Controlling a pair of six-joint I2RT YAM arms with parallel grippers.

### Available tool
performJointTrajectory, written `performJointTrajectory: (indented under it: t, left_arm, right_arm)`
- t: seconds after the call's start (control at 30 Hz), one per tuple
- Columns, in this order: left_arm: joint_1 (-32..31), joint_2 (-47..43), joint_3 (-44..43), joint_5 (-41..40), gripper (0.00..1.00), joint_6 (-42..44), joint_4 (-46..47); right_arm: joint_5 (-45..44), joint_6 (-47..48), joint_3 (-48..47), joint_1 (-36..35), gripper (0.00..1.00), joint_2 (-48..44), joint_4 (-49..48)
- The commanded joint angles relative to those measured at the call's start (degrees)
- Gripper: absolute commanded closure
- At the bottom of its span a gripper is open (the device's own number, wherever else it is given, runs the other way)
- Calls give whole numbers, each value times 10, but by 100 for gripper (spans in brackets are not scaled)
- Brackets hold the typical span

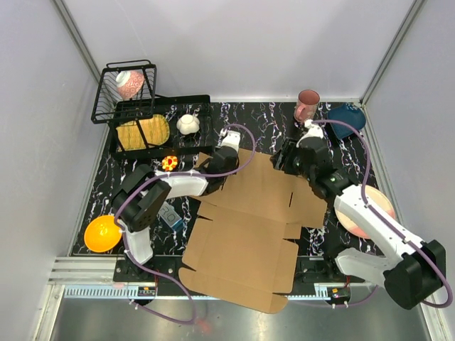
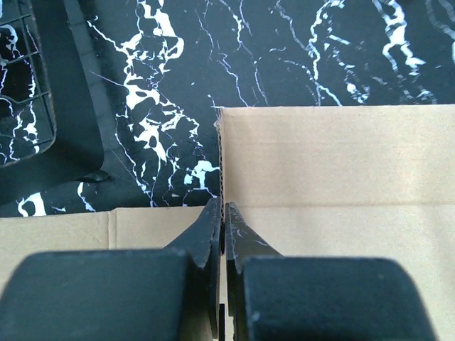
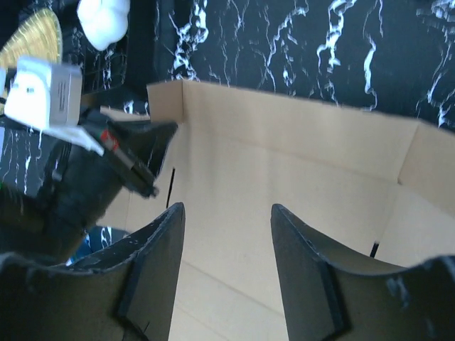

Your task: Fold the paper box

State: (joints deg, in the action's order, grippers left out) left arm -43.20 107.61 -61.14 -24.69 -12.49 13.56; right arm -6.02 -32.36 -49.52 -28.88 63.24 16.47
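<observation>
**Left hand pins the far corner, right hand free above the sheet**

Your paper box [image 1: 245, 227] lies mostly flat on the bench [image 1: 263, 121] between the two arms, and its near flaps reach the bench's front edge. Only the far end is raised. In the right wrist view a back wall stands up, with a short side flap turned in at its left corner.

Your left hand [image 2: 222, 213] is clenched on that far-left corner, with the thin cardboard edge seen end-on between its closed fingers. I judge this grip is there to hold the wall upright so it cannot flop down.

Your right hand [image 3: 227, 213] is released, fingers apart with nothing between them. It hovers over the floor panel and faces the raised wall, probably placed to take the opposite corner, where the flap leans outward.

The fold looks early, since most panels are flat. Nothing else weighs the sheet down, so a pull from the left could drag the whole sheet.
</observation>
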Motion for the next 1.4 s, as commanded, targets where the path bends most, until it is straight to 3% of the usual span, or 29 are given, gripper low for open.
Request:
performJointTrajectory:
  t: [0.0, 0.1, 0.13, 0.23, 0.3, 0.5, 0.73, 0.93, 1.37]
  left_arm:
    - [-5, -61, 106, 29, 100, -31, 243]
    - [-7, -79, 200, 46, 100, -31, 408]
    - [-11, -80, 225, 48, 100, -26, 515]
    - [-21, -56, 298, 51, 98, 11, 705]
    - [-24, -44, 320, 46, 97, 26, 754]
    - [-34, -29, 340, 40, 97, 27, 802]
    - [-47, -34, 359, 46, 97, 62, 819]
    - [-48, -42, 364, 51, 98, 83, 819]
    - [-68, -57, 372, 50, 99, 121, 819]
  right_arm:
    - [-31, 68, -37, -3, 41, 33, 19]
    - [-1, 106, -30, -3, 43, 50, -28]
    - [19, 127, -27, -3, 43, 53, -53]
    - [56, 170, -37, -3, 44, 72, -65]
    - [85, 198, -46, -3, 44, 85, -78]
    - [192, 264, -44, -3, 39, 129, -157]
    - [305, 381, -115, -3, 38, 237, -147]
    - [294, 461, -129, -3, 38, 274, -123]
    - [312, 497, -159, -2, 39, 363, -132]
